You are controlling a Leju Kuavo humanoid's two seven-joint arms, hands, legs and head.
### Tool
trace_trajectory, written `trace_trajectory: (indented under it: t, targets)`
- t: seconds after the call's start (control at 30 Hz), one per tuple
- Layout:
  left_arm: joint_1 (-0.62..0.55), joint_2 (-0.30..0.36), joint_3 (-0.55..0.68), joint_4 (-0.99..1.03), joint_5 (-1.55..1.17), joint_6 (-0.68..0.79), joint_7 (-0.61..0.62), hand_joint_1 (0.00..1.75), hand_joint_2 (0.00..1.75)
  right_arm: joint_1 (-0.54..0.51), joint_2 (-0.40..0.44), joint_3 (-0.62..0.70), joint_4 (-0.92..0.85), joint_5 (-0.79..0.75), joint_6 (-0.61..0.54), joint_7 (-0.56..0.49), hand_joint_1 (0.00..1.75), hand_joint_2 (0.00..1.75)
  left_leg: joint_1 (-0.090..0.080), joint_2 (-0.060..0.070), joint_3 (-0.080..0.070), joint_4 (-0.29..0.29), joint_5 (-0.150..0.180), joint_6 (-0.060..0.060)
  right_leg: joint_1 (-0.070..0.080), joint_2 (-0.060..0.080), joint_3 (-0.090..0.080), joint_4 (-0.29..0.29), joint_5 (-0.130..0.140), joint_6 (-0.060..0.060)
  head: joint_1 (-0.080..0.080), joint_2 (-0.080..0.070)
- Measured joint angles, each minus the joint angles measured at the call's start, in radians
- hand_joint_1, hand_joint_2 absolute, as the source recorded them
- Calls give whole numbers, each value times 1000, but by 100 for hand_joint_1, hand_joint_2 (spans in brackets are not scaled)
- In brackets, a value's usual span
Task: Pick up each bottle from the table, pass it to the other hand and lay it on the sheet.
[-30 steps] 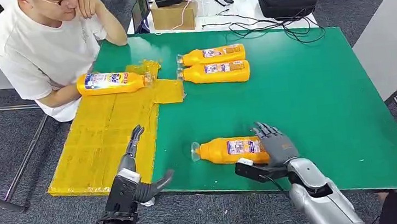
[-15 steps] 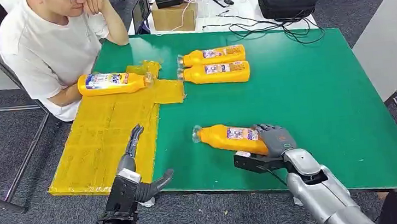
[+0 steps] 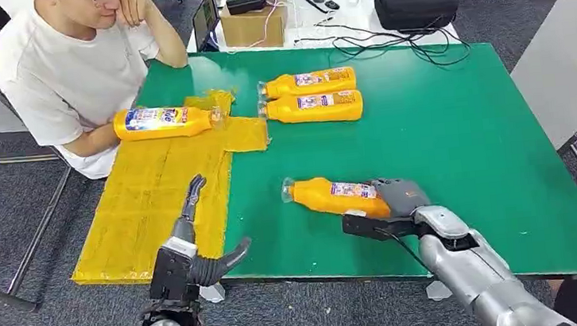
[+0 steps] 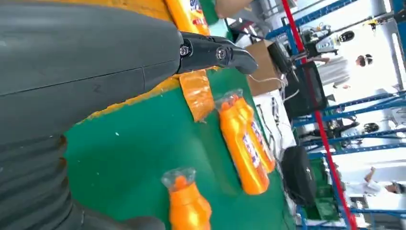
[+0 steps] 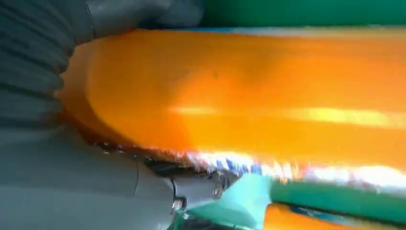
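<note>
labels on bottles (image 3: 312, 82) | Tide on one, other print too small to read | no other legible text

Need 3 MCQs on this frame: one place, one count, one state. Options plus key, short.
1. Where does the bottle by the person's arm lie?
A) on the yellow sheet B) on bare green table C) on the floor
2. How many orange bottles are in the head view?
A) two B) four C) six
3. What is the right hand doing?
A) hanging empty B) gripping a bottle C) pressing the sheet

A: that bottle lies on the yellow sheet.
B: one on the sheet, a pair on the table, one held.
B: right hand grips the held bottle; left hand holds nothing.
</note>
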Motion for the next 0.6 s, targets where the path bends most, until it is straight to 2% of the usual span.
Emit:
trace_trajectory:
  t: [0.13,0.23,0.37,0.43,0.6]
  targets:
    - [-22,-5,1,27,165,-46,-27,0,175,72,33,-76,-49,-248,-91,-134,171,175,0,0,0,0,0,0,0,0,1,0,1,1,0,0]
    - [-19,-20,-2,35,313,-76,-36,0,175,209,101,-170,-210,-409,-209,-209,175,175,0,-1,-4,0,0,0,1,0,-3,1,0,1,0,0]
    - [-7,-38,-5,40,387,-49,-57,0,175,310,182,-258,-384,-478,-319,-267,175,175,3,-1,-9,0,0,-1,3,0,-8,1,0,0,0,0]
    - [-3,-50,-8,41,420,-26,-97,0,175,368,218,-289,-485,-536,-361,-331,175,175,3,-1,-11,0,0,-1,3,0,-8,1,-1,0,1,0]
    - [14,-51,-50,23,469,-75,-143,0,175,466,296,-288,-674,-582,-429,-370,175,175,3,-1,-11,0,-2,-2,3,0,-10,1,-1,-1,0,0]
